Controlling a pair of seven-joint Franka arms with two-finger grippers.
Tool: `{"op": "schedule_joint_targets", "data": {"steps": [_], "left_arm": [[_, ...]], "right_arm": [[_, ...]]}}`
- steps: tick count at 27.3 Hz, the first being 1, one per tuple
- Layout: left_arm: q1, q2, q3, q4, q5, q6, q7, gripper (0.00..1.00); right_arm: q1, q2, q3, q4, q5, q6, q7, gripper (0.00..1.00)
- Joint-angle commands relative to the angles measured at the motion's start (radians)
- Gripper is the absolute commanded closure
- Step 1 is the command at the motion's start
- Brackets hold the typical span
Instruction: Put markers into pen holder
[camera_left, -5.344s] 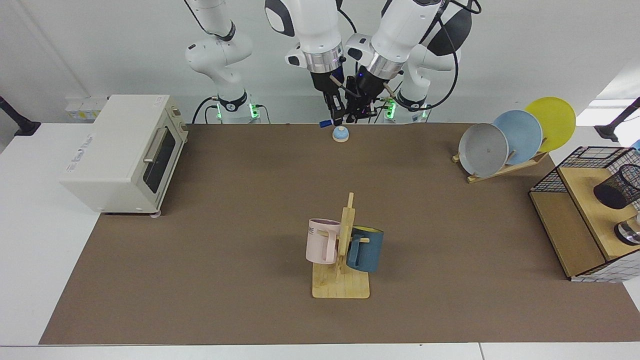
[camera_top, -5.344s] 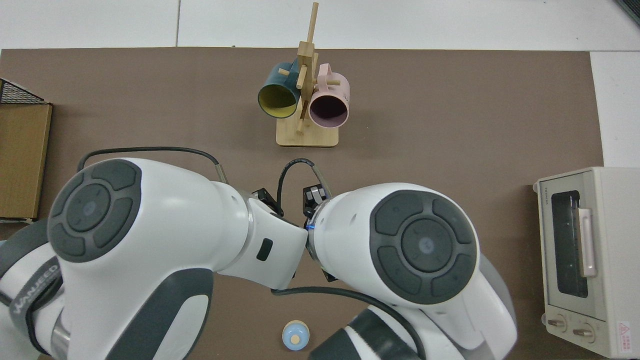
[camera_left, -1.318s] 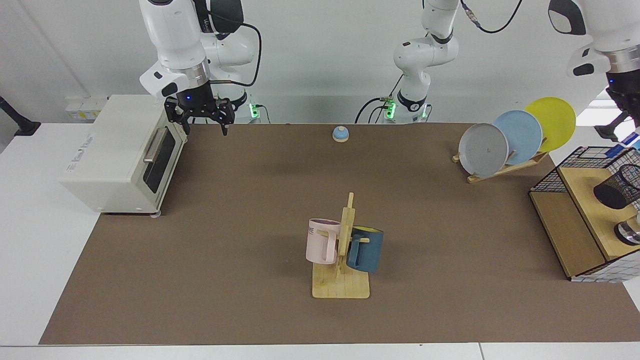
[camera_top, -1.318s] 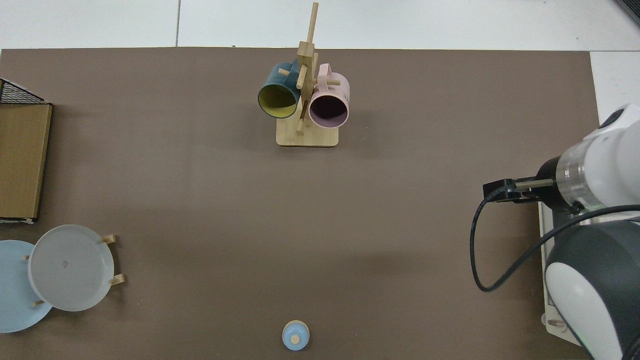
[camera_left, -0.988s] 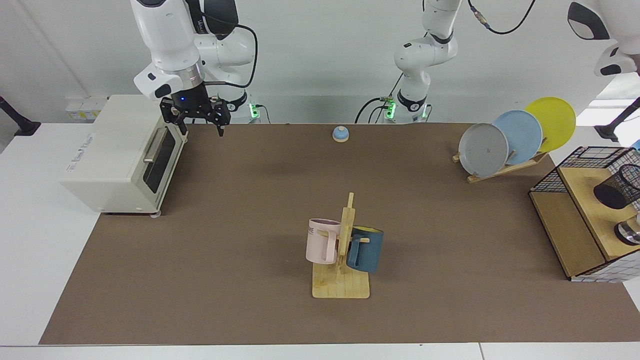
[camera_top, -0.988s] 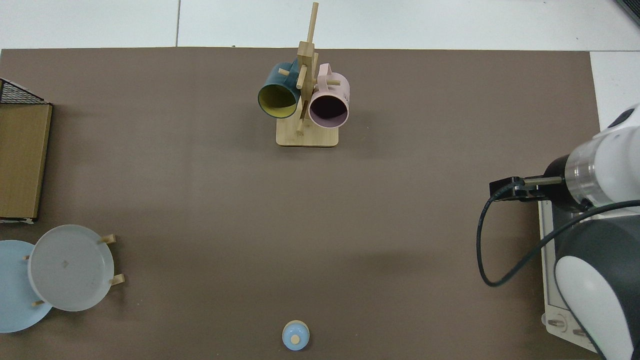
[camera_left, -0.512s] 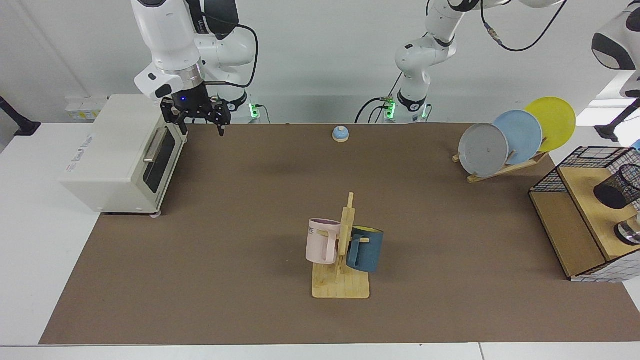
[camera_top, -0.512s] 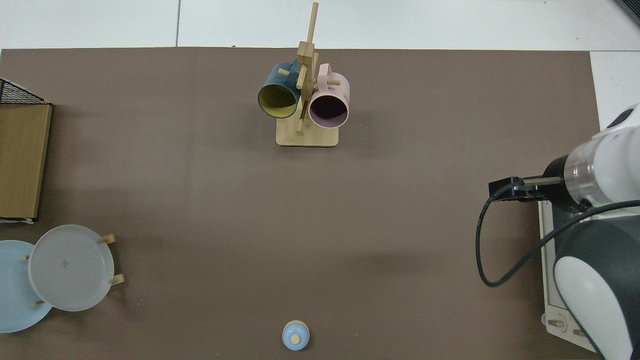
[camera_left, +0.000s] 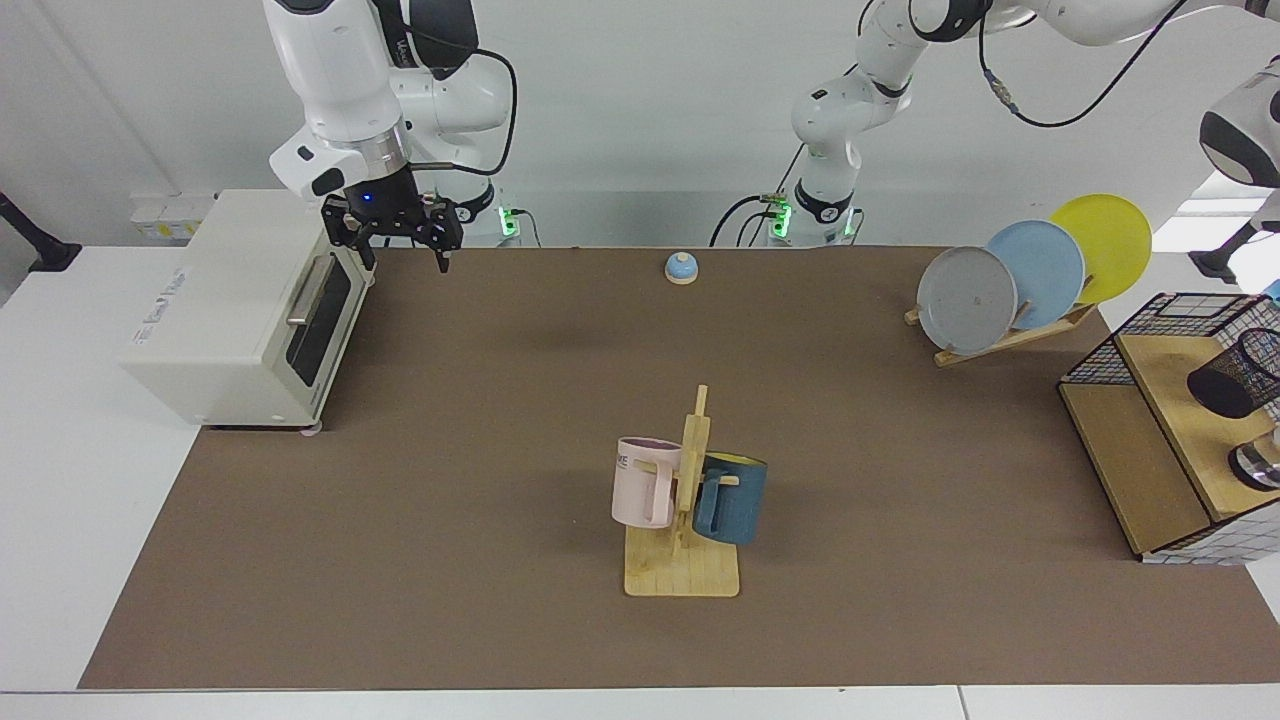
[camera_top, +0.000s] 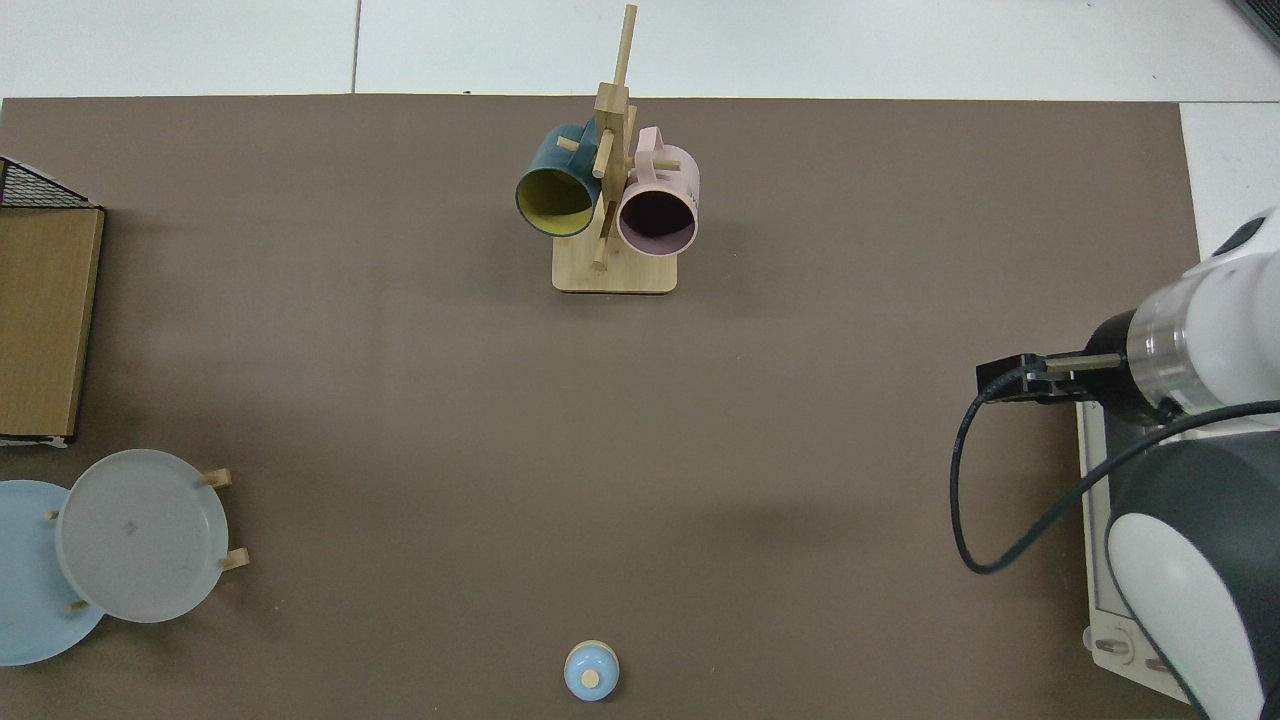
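Note:
The pen holder (camera_left: 1235, 375), a small black mesh cup, stands on the wooden shelf (camera_left: 1165, 390) at the facing view's right edge. No markers show in either view. My right gripper (camera_left: 403, 256) hangs open and empty at the back left, beside the top of the toaster oven (camera_left: 240, 300). In the top view the black gripper shows to the left of the right arm's wrist (camera_top: 1190, 345). My left arm runs up from its base (camera_left: 822, 205) and out past the right edge. One link (camera_left: 1240, 135) shows above the shelf, and the left gripper is out of view.
A mug tree (camera_left: 685, 500) with a pink and a blue mug stands front of centre. A small blue bell (camera_left: 681, 267) sits at the back. A plate rack (camera_left: 1030, 275) holds three plates at the right. A black wire basket (camera_left: 1170, 320) and a shiny metal object (camera_left: 1258, 465) share the shelf.
The arms have moved apart from the back middle, the right to the oven, the left to the far right. The left hand has since risen out of view. The right arm is still.

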Motion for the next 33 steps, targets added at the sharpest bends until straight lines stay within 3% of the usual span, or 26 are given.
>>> {"op": "schedule_joint_targets", "data": {"steps": [1, 20, 33], "left_arm": [[0.017, 0.052, -0.013, 0.026, 0.029, 0.027, -0.002, 1.0], [0.022, -0.025, -0.012, -0.174, 0.038, 0.059, -0.143, 1.0], [0.025, -0.036, -0.012, -0.182, 0.027, 0.061, -0.147, 1.0]], "right_arm": [[-0.022, -0.01, 0.011, -0.01, 0.026, 0.009, -0.03, 0.01], [-0.01, -0.009, 0.011, -0.007, 0.025, 0.015, -0.028, 0.01], [-0.006, -0.009, 0.012, -0.007, 0.026, 0.016, -0.026, 0.01]]}}
